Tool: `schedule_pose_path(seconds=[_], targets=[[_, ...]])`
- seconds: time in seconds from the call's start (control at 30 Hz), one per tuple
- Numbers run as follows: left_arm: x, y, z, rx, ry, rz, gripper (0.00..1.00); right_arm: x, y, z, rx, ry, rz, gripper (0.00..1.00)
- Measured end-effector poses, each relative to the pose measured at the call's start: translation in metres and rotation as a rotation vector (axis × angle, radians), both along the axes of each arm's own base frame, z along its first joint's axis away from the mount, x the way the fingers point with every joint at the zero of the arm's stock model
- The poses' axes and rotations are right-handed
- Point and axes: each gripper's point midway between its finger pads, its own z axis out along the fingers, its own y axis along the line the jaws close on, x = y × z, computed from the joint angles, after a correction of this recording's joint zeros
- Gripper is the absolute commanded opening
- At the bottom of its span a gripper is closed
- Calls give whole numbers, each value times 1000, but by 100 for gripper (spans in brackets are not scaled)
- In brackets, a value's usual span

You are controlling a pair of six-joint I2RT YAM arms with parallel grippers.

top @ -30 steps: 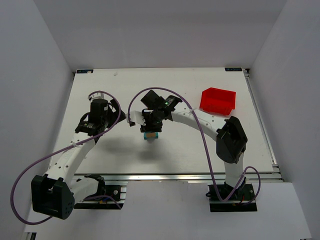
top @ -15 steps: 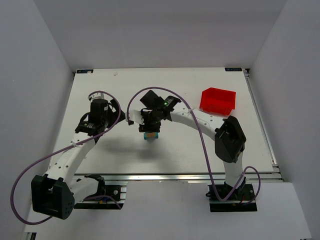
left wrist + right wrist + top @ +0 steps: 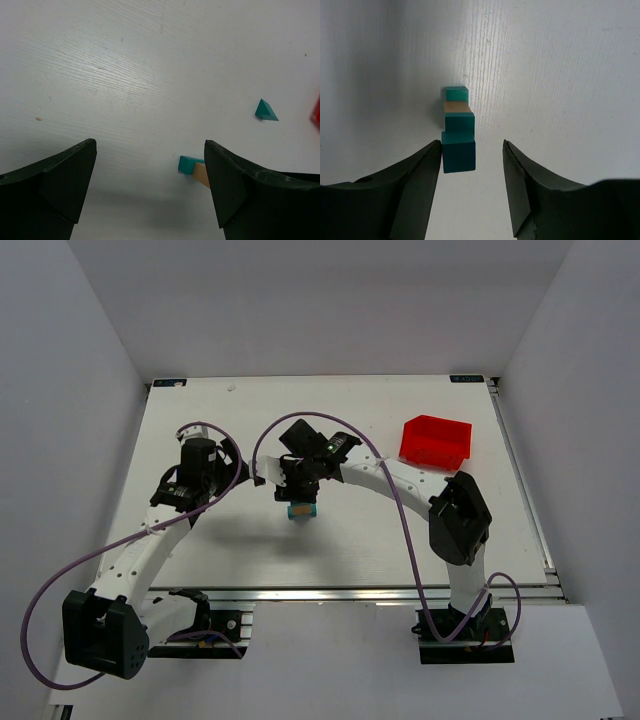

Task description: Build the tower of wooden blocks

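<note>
Barely shifted, the right gripper brackets the 4-block wood block tower, jaws apart, block apparently released; left gripper idle, parted.

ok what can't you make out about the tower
Top external: the small stack of teal-green and tan wood blocks sits under the right tool; block count unreadable.
Left wrist: the left tool cuts off the stack's right side.
Right wrist: steep angle hides how squarely blocks sit.

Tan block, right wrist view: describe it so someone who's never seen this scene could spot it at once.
On the white table, find the right gripper and the wood block tower framed by its fingers. The tan block sits between teal blocks, the only bare-wood one.
</note>
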Motion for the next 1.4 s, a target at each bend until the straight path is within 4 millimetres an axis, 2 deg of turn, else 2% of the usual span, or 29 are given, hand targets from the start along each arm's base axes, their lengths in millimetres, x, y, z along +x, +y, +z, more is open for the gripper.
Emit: schedule_pose_path(seconds=[0.37,0.63,0.7,0.77,0.93,1.07,1.17,1.23,1.3,1.4], targets=[[-2,1,-5,2,10,-1,98,1,0,0,3,-2,-12,60],[-3,0,-5,1,9,-3,98,1,1,2,2,-5,2,72],[-3,0,-4,0,8,-3,98,4,6,8,16,-10,8,76],[-3,0,-3,0,5,-4,98,5,13,20,42,-19,20,89],[-5,1,5,-4,-23,-6,98,10,27,49,116,-38,-9,89],[-6,1,14,-10,-51,-9,98,25,30,68,181,-56,-163,89],[-7,1,18,-15,-64,-11,98,52,20,94,271,-75,-410,89],[-8,-1,20,-21,-69,-17,98,70,5,111,337,-62,-592,89],[-9,-2,21,-26,-70,-24,98,91,-20,122,405,-44,-789,89],[-9,-4,23,-33,-74,-33,98,118,-67,119,444,-12,-1066,89]])
